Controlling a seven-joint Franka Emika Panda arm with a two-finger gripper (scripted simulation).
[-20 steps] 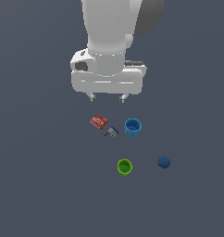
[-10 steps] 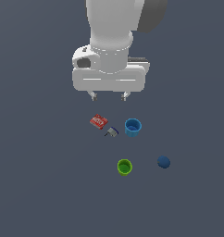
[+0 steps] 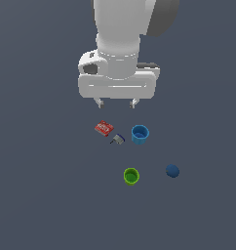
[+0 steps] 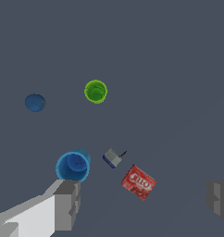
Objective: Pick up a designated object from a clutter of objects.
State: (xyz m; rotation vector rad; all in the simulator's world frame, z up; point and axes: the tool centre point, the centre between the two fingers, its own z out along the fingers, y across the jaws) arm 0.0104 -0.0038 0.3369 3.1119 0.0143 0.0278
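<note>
The tool [image 3: 116,103] is pale grey-white with darker grey fingertips [image 4: 67,203]. Below it, the table [image 3: 42,195] is a flat, plain slate grey. The box [image 3: 104,128] just under the tool is bright red with white lettering and a speckled pattern. Beside it lies a tiny piece [image 3: 118,139], light grey with a dark blue edge. The cup [image 3: 140,134] near that is light blue, darker inside. Farther from the tool, the second cup [image 3: 131,176] is lime green, and the ball [image 3: 172,171] is plain matte navy blue, unpatterned.
</note>
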